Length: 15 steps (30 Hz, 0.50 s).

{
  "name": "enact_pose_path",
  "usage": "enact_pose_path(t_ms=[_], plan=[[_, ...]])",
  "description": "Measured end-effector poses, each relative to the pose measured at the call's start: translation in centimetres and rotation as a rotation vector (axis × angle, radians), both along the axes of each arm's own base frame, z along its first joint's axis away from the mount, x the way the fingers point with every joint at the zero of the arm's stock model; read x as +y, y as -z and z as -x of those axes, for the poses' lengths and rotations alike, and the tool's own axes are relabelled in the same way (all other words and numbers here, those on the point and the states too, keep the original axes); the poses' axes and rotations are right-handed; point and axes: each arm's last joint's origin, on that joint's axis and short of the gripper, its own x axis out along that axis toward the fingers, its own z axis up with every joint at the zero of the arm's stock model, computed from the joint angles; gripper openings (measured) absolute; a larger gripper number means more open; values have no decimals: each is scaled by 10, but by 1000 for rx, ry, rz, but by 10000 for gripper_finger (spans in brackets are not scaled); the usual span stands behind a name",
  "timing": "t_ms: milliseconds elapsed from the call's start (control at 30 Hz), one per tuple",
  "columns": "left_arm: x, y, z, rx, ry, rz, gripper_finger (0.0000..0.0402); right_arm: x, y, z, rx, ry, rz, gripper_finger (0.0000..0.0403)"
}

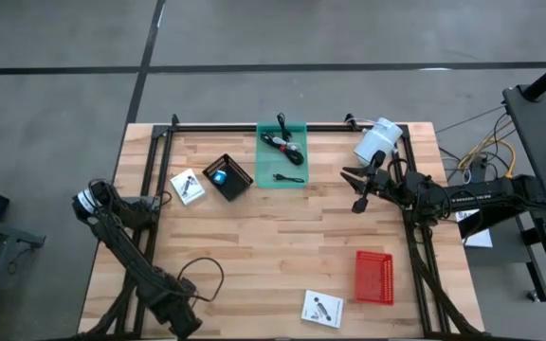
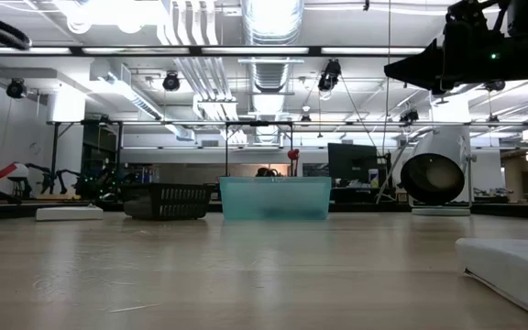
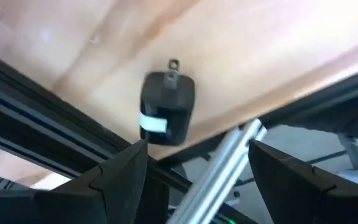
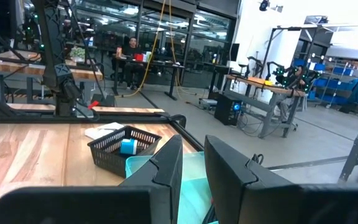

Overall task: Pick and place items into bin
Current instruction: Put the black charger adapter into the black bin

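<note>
The green bin (image 1: 282, 156) stands at the table's far edge, and in the low view the bin (image 2: 275, 198) looks teal. A coiled black cable (image 1: 282, 142) and a short black cable (image 1: 289, 177) lie in it. One flat white packet (image 1: 187, 186) lies left of a black basket (image 1: 227, 177). Another packet (image 1: 322, 308) lies near the near edge. My right gripper (image 1: 354, 188) hovers right of the bin, open by a narrow gap (image 4: 193, 168), with nothing between its fingers. My left gripper (image 1: 186, 322) waits at the near left corner, partly open (image 3: 197, 180).
A red basket (image 1: 374, 277) sits at the near right. A white cylinder-shaped device (image 1: 377, 140) stands at the far right corner. The black basket (image 4: 126, 149) holds a small blue thing (image 4: 128, 146). A small black device (image 3: 166, 109) sits at the table's edge by the left gripper. Black frame rails run along the sides.
</note>
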Motion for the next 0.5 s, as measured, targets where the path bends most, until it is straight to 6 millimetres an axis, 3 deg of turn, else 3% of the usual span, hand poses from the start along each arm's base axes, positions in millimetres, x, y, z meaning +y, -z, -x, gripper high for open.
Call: enact_pose_path(t_ms=[500], plan=[[4, 10, 6, 25, 30, -12, 262, 0, 0, 0, 1, 0, 0, 57]])
